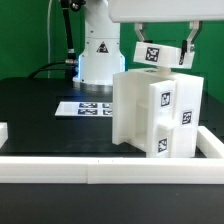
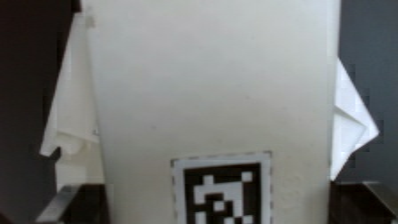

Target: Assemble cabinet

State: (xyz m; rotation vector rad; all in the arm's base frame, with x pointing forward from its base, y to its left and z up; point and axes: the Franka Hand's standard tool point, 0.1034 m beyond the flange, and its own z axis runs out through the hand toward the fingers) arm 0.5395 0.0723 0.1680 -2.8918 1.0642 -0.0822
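The cabinet (image 1: 155, 115), a large white box with fiducial tags on its side, stands upright at the exterior view's right on the black table. My gripper (image 1: 162, 58) hangs just above its top, shut on a flat white tagged panel (image 1: 150, 54) held between the two fingers. In the wrist view the panel (image 2: 214, 90) fills the middle, its tag close to my gripper (image 2: 214, 205). Dark fingers (image 2: 63, 200) show at both of its edges. White parts of the cabinet (image 2: 71, 110) show past the panel's sides; the rest of it is hidden.
The marker board (image 1: 85, 107) lies flat on the table behind the cabinet. The arm's white base (image 1: 98, 55) stands at the back. A long low white rail (image 1: 100, 165) edges the table's front, with a small white piece (image 1: 3, 130) at the exterior view's left.
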